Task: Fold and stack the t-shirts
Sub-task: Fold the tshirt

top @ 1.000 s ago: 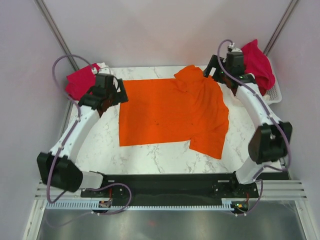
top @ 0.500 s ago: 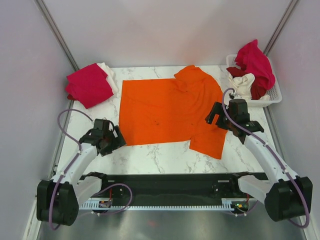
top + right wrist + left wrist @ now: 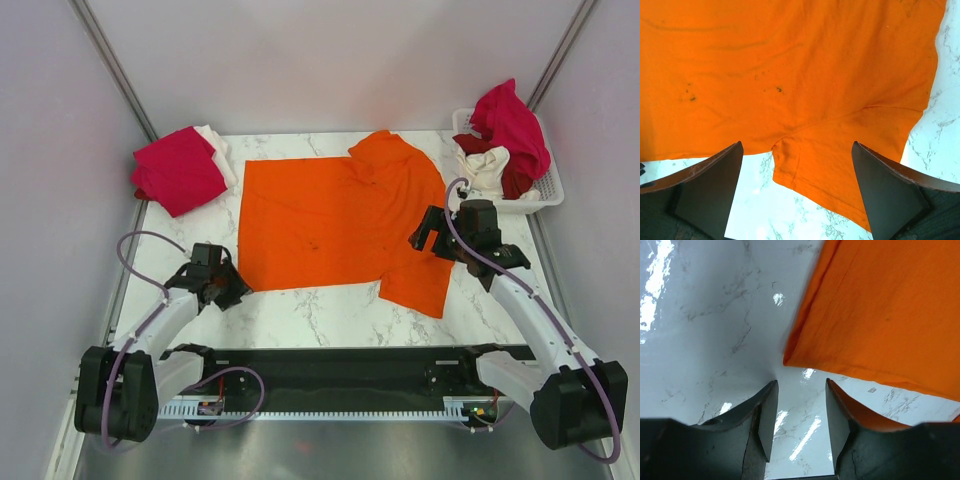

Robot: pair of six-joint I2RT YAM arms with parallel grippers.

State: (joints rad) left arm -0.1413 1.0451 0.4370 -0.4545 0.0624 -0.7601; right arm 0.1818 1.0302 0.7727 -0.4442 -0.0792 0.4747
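A bright orange t-shirt (image 3: 340,220) lies spread flat on the marble table, its shoulders at the right with a sleeve hanging toward the near edge. My left gripper (image 3: 235,290) is low at the shirt's near left corner (image 3: 790,360), jaws half apart with only bare marble between them (image 3: 801,382). My right gripper (image 3: 425,238) hovers wide open over the shirt's right sleeve (image 3: 840,165), holding nothing (image 3: 797,145). A folded crimson-pink t-shirt (image 3: 178,172) rests on a white one (image 3: 212,140) at the back left.
A white slotted basket (image 3: 548,188) at the back right holds a crimson shirt (image 3: 512,120), a cream one (image 3: 487,165) and a dark red one (image 3: 520,180). Grey walls close in both sides. The black arm rail (image 3: 340,365) runs along the near edge.
Both arms have drawn back from the shirt's far corners to its near side. The left jaws have narrowed from wide open. The right jaws stay wide.
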